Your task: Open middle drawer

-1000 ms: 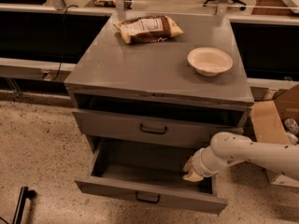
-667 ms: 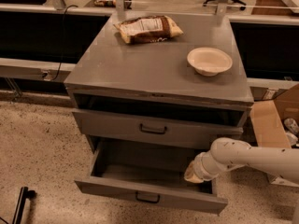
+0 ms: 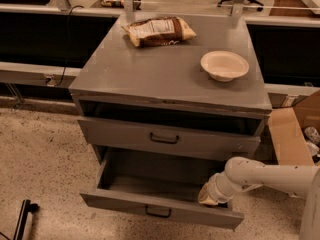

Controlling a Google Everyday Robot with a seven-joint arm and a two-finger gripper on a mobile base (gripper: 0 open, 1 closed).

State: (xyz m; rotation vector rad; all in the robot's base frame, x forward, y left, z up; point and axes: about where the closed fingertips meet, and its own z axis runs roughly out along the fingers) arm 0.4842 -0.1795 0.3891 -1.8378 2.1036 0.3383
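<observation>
We see the middle drawer (image 3: pixel 125 204) already pulled well out beneath the shut taller drawer (image 3: pixel 200 145), the claw (image 3: pixel 209 196) inside its right front corner, grip we cannot tell, so little remains.

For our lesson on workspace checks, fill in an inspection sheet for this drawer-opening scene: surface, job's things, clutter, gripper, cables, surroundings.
Surface: grey cabinet top, carrying two items.
Job's things: middle drawer stands pulled out, plain grey inside; drawer above is shut.
Clutter: snack bag at the back; pale bowl on the right.
Gripper: gripper sits low at the open drawer's right end, just behind its front panel.
Cables: one dark cable hangs left of the cabinet.
Surroundings: speckled floor; cardboard box on the right.
</observation>
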